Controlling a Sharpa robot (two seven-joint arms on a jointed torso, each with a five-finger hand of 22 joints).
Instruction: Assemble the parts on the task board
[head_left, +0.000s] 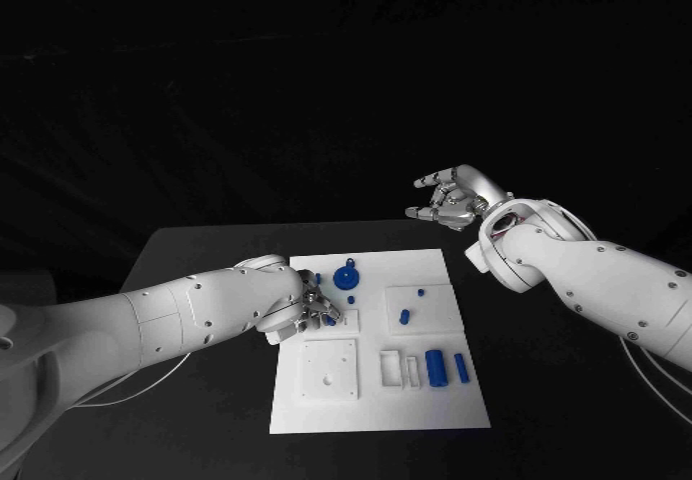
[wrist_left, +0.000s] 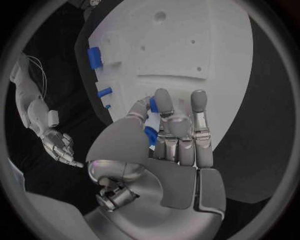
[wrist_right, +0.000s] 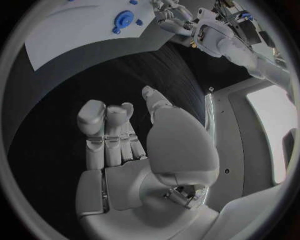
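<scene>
The white task board (head_left: 433, 405) lies in the middle of the black table. My left hand (head_left: 307, 305) rests over the board's left edge and pinches a small blue part (wrist_left: 151, 125) between thumb and finger, close above the board (wrist_left: 187, 50). A round blue part (head_left: 346, 278) stands just beyond that hand. My right hand (head_left: 454, 198) hangs in the air past the board's far right corner, fingers apart and holding nothing; its palm (wrist_right: 125, 135) is bare.
On the board lie a small blue piece (head_left: 405, 317), a blue cylinder (head_left: 434, 366) and a blue bar (head_left: 462, 367) beside white slots (head_left: 400, 368). A raised white square plate (head_left: 330, 368) sits near its left front. Black table (head_left: 202, 250) surrounds the board.
</scene>
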